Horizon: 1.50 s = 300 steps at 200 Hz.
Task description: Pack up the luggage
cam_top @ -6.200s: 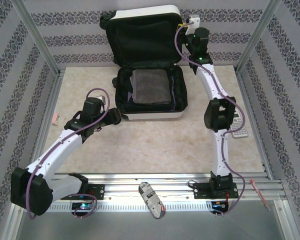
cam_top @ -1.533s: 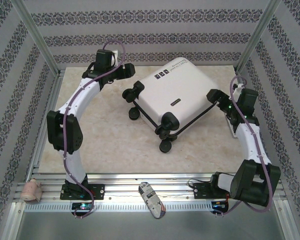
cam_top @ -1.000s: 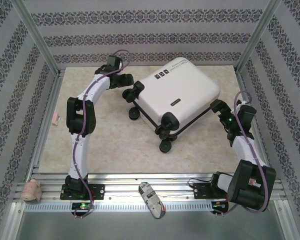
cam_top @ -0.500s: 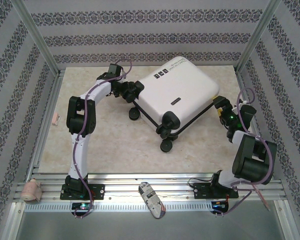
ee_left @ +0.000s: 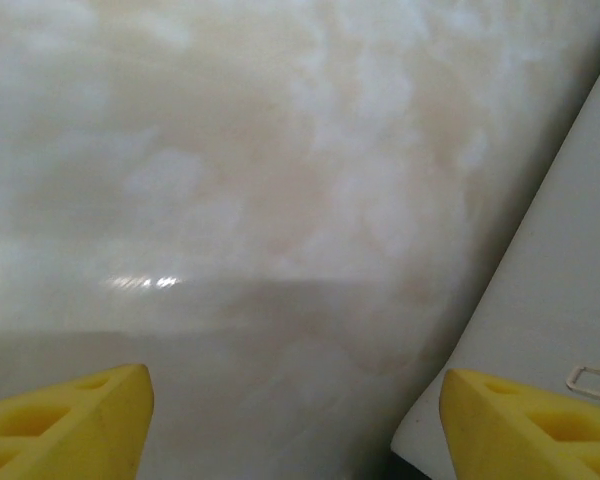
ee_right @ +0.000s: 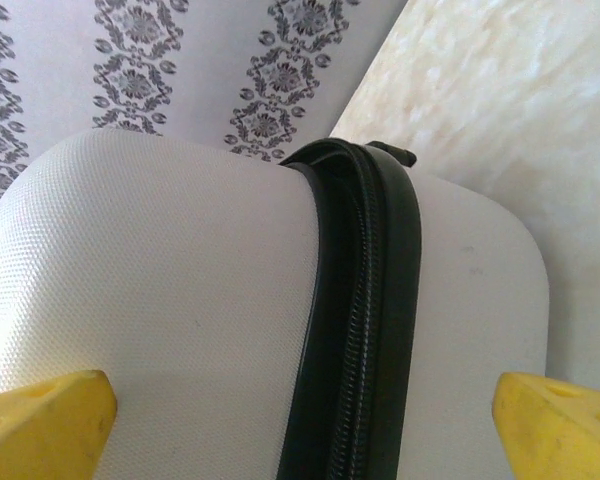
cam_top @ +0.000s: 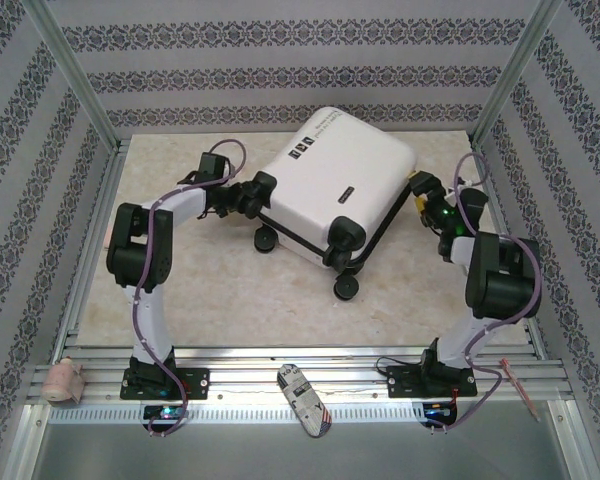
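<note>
Robot lab test cell: aluminium frame posts [cam_top: 67, 65], patterned wallpaper panels [cam_top: 280, 40], marble-look tabletop [cam_top: 240, 300], slotted mounting rail [cam_top: 230, 360].

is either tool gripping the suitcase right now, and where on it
Nothing is held. The left tool is open over bare table beside the suitcase; the right tool is open, facing its zipper band.

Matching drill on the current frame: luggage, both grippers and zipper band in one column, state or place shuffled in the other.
1. luggage
2. left gripper
3. right gripper
4. zipper band

A. open, facing the zipper band
B. black, running round the luggage
C. closed, lying on the table
D. open, at the luggage's left end

Pairs: 1-C, 2-D, 3-A, 4-B
</note>
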{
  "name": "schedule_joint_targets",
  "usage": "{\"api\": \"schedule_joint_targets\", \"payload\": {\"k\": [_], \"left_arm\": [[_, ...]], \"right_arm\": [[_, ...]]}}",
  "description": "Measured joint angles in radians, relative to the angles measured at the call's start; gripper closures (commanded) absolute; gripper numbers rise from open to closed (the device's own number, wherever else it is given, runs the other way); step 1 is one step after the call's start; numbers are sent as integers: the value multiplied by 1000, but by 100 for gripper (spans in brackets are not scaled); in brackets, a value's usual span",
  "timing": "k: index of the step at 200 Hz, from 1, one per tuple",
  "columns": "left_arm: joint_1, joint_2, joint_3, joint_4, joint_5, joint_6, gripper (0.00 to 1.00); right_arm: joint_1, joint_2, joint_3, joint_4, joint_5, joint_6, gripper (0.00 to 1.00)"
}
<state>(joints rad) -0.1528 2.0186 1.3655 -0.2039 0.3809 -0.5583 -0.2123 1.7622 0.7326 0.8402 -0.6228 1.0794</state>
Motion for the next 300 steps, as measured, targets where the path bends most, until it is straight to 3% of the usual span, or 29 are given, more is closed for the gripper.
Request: {"api": "schedule_joint_targets", "payload": {"k": [70, 115, 148, 176, 233, 261, 300], "left_arm": [[10, -310, -367, 5, -148, -16, 25], [0, -587, -644, -10, -229, -92, 25], [-68, -729, -793, 25, -249, -201, 25], [-135, -768, -830, 53, -273, -273, 25], [-325, -750, -805, 146, -348, -318, 25], [-386, -678, -769, 201, -346, -321, 25], [-423, -587, -715, 261, -333, -329, 25]], "right_arm": [[224, 231, 280, 12, 129, 77, 5], [381, 377, 537, -69, 129, 86, 6], [441, 447, 698, -164, 77, 64, 6], [436, 466, 793, -280, 2, 0, 6], [325, 463, 1012, -555, -165, -201, 6], [259, 422, 985, -626, -172, -261, 6], [182, 271, 813, -671, -143, -320, 5]]}}
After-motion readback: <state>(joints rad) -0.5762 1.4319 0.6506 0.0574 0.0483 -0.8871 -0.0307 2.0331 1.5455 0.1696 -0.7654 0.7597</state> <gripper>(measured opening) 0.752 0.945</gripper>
